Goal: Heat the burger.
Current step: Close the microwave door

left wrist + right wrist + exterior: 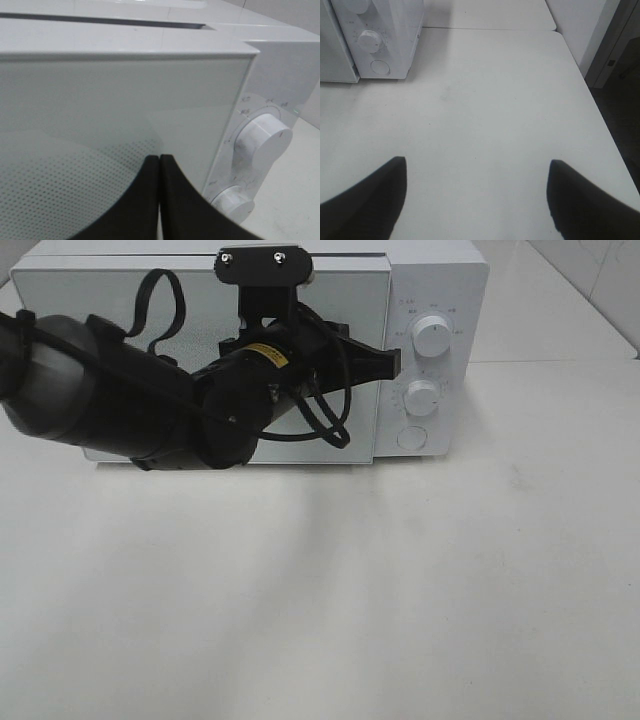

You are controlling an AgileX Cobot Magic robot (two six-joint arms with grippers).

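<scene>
One microwave (440, 280), two knobs (432, 337), one button (412, 438), one table (400, 590), two tools (159, 167).

White microwave (440, 285), dotted grey-green door (100, 110); black left gripper (159, 159); table (485, 125) seemingly white.

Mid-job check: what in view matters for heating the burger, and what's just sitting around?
Job:
- microwave, door shut
- upper knob, lower knob, round button
- left gripper, shut, in front of the door
- burger: not visible in any view

Idle:
- right gripper, open over the table
</scene>
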